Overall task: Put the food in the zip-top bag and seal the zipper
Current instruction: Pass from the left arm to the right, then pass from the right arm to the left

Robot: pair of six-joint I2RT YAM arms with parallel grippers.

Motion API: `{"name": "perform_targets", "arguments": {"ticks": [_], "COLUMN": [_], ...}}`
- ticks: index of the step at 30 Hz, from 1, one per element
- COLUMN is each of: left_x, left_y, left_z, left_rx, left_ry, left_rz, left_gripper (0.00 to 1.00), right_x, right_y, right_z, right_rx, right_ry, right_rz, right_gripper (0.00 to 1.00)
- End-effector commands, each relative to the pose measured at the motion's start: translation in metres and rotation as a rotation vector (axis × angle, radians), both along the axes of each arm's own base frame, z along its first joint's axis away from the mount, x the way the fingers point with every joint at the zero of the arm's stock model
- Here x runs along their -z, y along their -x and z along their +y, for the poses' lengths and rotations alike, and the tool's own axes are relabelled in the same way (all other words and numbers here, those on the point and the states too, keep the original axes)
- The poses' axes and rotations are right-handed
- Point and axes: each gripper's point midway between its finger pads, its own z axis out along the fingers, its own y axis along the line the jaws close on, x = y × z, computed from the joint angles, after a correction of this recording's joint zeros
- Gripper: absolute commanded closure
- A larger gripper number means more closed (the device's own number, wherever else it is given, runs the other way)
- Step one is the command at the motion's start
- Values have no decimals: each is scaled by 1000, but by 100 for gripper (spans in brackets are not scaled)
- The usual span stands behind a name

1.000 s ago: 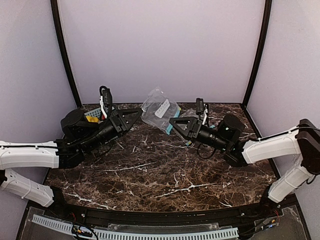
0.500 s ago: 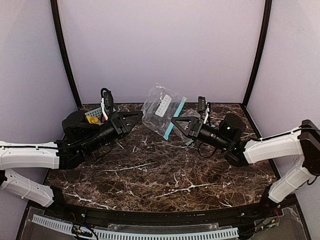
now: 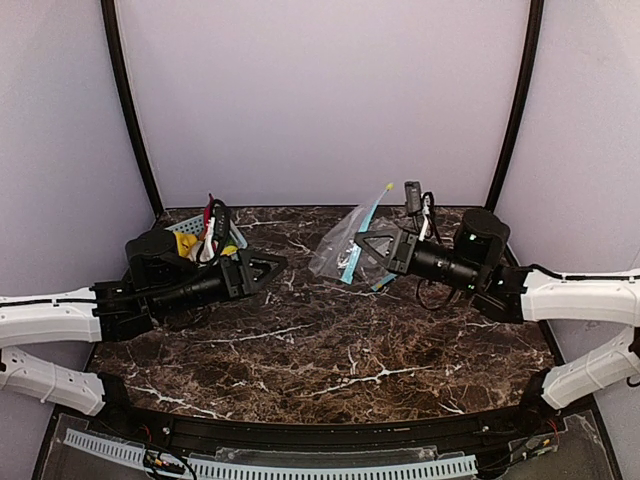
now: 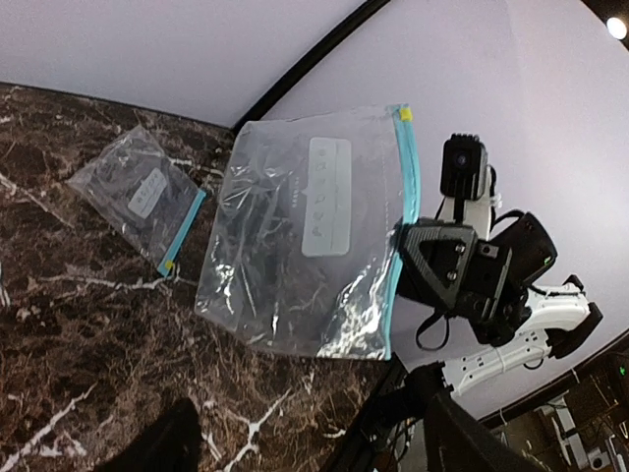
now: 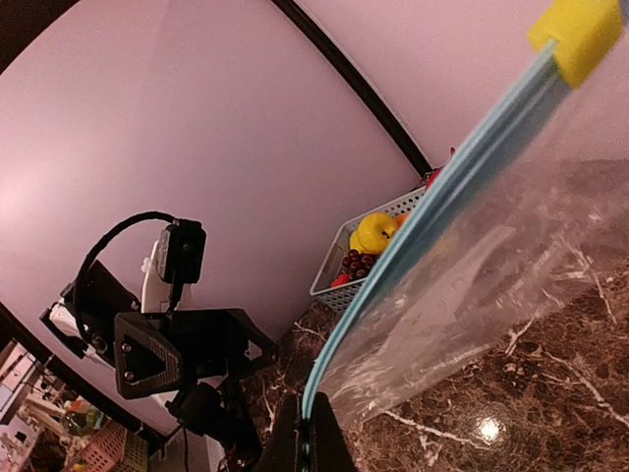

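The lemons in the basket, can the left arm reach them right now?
Probably yes, after turning. The left pincer is open and empty, but points away from the basket. The lemons lie uncovered on top, close beside that arm.

The top view looks down on the dark marble table [image 3: 320, 350], while the wrist views face each other, sharing the clear teal-edged plastic bag [image 4: 295, 256], closest in the right one.

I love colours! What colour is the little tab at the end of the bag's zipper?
Yellow tab, clearest in the right wrist view.
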Motion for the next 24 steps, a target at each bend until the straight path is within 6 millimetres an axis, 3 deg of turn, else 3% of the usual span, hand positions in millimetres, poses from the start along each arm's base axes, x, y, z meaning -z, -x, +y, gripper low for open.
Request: {"name": "perform_targets", "arguments": {"ticks": [1, 2, 3, 4, 5, 8, 9, 17, 20, 24], "left_x": [34, 22, 30, 17, 19, -8, -7, -41, -38, -39], "left_y": [15, 14, 17, 15, 14, 17, 17, 27, 28, 44], "left_z": [29, 38, 46, 54, 63, 71, 74, 35, 16, -1], "left_rx": [20, 1, 0, -11, -19, 32, 51, 325, 431, 597], "left_ry": [-280, -304, -359, -370, -403, -429, -467, -482, -470, -412], "left_rz": [17, -31, -22, -72, -68, -155, -175, -318, -342, -416], "left_gripper": [14, 8, 5, 2, 2, 1, 1, 1, 1, 1], "right_x": [18, 21, 24, 27, 31, 39, 42, 43, 38, 30], "right_y": [10, 14, 19, 25, 31, 54, 62, 125, 146, 164], "right_z": [-8, -10, -11, -13, -15, -16, -16, -7, -1, 4], "right_rx": [-20, -41, -67, -99, -135, -271, -318, -635, -736, -836], "right_ry": [291, 346, 390, 431, 473, 544, 556, 580, 566, 531], "right_rz": [-63, -85, -91, -99, -99, -96, -86, -27, -17, -6], "right_gripper": [100, 100, 100, 100, 100, 100, 100, 100, 100, 100]}}
